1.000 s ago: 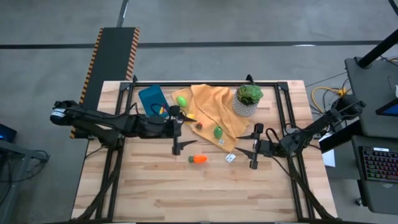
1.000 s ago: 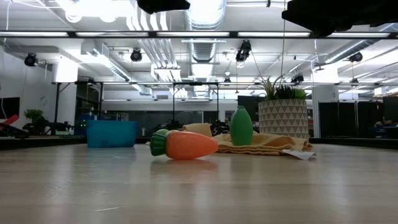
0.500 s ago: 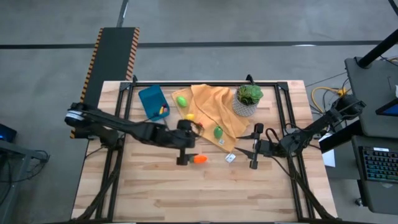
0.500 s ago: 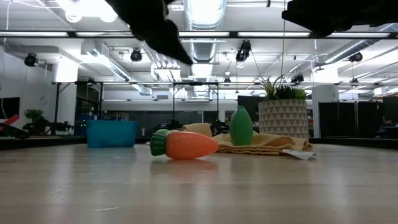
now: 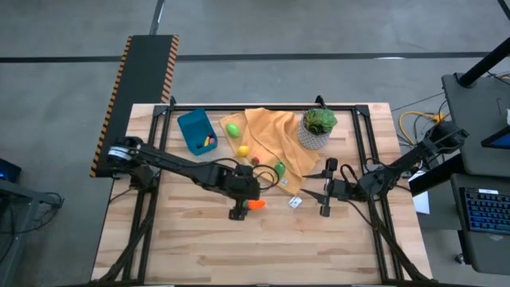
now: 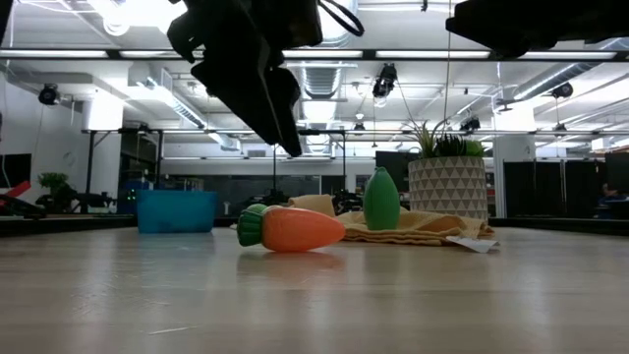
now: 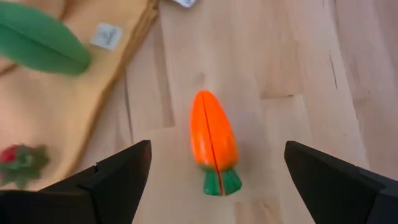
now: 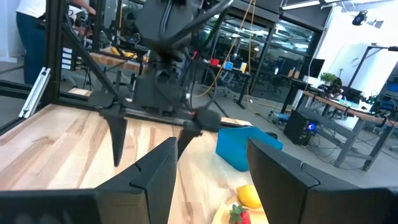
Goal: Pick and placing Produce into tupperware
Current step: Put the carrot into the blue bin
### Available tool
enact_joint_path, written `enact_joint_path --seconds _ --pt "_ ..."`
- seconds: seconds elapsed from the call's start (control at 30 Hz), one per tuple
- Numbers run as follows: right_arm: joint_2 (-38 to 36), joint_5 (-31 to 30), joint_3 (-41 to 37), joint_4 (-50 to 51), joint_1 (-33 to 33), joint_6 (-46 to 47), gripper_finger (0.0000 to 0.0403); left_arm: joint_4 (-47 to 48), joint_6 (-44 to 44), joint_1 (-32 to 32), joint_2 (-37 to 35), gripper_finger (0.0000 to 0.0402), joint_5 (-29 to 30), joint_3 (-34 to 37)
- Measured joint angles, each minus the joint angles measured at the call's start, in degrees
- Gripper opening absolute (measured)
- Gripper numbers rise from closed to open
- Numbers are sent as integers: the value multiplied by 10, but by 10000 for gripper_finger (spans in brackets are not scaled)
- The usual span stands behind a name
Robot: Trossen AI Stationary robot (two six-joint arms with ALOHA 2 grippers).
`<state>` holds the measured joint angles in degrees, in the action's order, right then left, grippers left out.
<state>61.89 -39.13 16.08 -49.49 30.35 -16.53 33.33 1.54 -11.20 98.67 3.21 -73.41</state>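
While the right pincer (image 5: 324, 191) waited released near the plant pot (image 5: 318, 127), the left pincer (image 7: 214, 177) hung spread wide over the toy carrot (image 7: 212, 140) lying on the bench (image 5: 199, 247), apparently lined up to straddle it for the blue container (image 5: 195, 131).

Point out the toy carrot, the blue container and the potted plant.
toy carrot (image 7: 213, 138): left wrist view, middle of its orange body.
blue container (image 5: 192, 127): high view, bare part of its floor.
potted plant (image 6: 447, 187): low view, front of its patterned pot.
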Motion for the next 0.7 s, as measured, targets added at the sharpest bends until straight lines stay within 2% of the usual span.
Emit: enact_joint_path --seconds 0.3,0.7 --pt "0 0 0 0 0 0 187 0 40 1 36 352 -28 -1" --pt "0 0 -1 0 0 0 187 -23 102 6 71 352 -23 0"
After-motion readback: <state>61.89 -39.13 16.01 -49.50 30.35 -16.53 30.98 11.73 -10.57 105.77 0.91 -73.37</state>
